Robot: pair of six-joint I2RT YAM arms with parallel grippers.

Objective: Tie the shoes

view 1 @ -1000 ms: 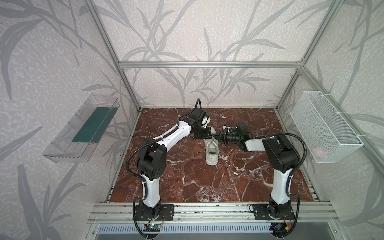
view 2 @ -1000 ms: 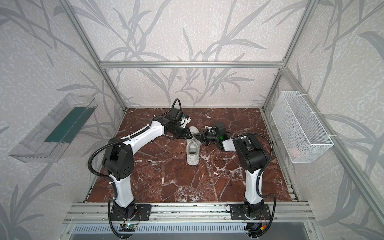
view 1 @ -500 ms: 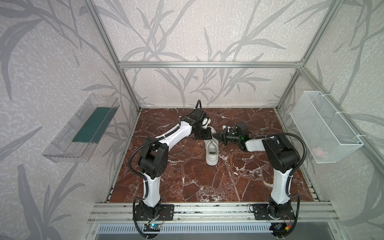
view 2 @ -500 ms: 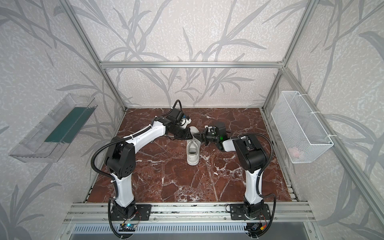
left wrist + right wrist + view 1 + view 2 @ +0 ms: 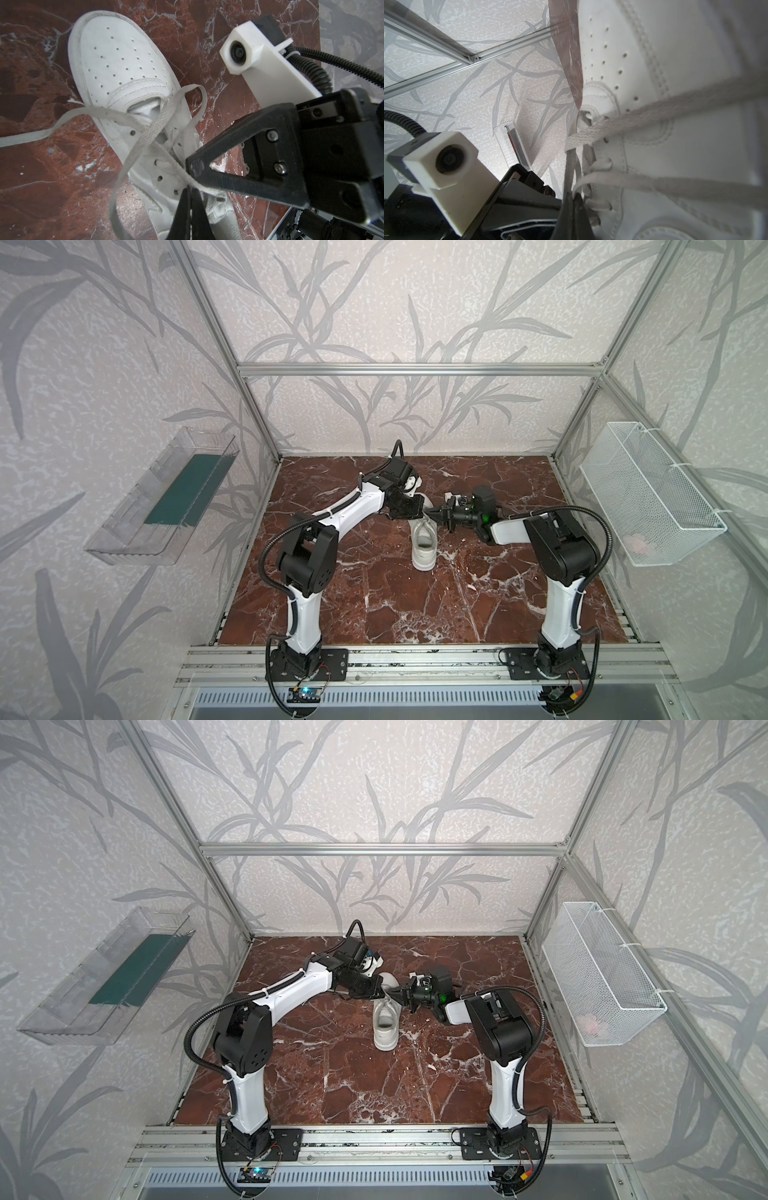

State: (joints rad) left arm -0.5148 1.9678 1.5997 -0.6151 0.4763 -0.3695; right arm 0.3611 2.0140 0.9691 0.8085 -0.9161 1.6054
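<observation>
The shoes are one white low-top sneaker [image 5: 424, 545] [image 5: 384, 1027] standing mid-table, toe toward the back wall. Both grippers meet tip to tip over its laced throat. My left gripper [image 5: 422, 511] [image 5: 190, 192] is shut, with a flat white lace [image 5: 145, 133] pinched at its tips, close above the eyelets. My right gripper [image 5: 432, 514] [image 5: 572, 195] is shut on a lace strand [image 5: 569, 166] that runs up from its jaws. Loose lace loops cross the sneaker [image 5: 116, 62] [image 5: 695, 62], and one end trails onto the marble.
The table is red-brown marble [image 5: 415, 605] inside an aluminium frame. A clear tray [image 5: 166, 497] with a green pad hangs on the left wall. A white wire basket [image 5: 648, 493] hangs on the right wall. Each arm's wrist camera [image 5: 245, 54] [image 5: 444, 158] sits close to the other gripper.
My left gripper has closed from slightly open to shut at the laces. Both arms have stayed almost where they were; the right gripper has stayed shut.
</observation>
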